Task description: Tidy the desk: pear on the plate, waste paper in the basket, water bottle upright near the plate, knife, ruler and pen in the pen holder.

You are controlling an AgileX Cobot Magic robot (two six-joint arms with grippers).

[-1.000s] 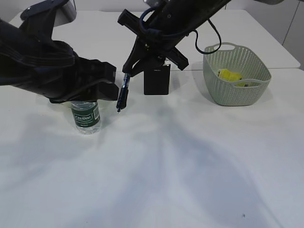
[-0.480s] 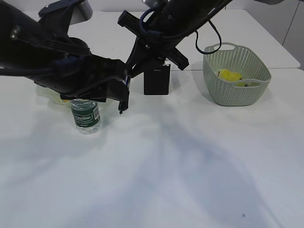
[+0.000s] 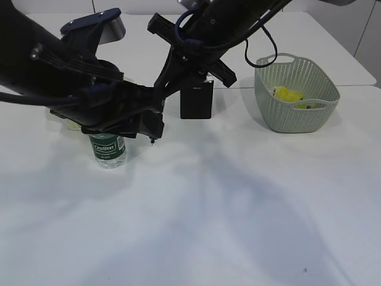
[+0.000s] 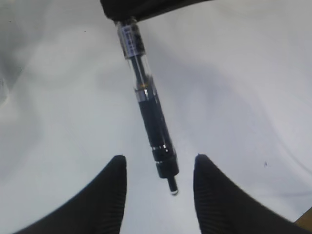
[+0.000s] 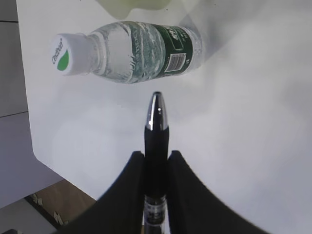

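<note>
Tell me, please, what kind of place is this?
Probably a robot test bench staged as a desk: a plain white tabletop, two black robot arms, and a basket, pen holder and water bottle.

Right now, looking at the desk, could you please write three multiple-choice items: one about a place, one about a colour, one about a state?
1. Where is the waste paper?
A. In the basket
B. Beside the pen holder
C. On the desk

2. What colour is the label of the water bottle?
A. Red
B. Dark green
C. Blue

3. How is the pen held?
A. It lies on the desk
B. The left gripper clamps it
C. The right gripper clamps it, the left is open around its tip

Answers: 1 A, yellow shows inside the weave; 2 B, seen in the exterior and right wrist views; 3 C, the left fingers stand apart from it.
</note>
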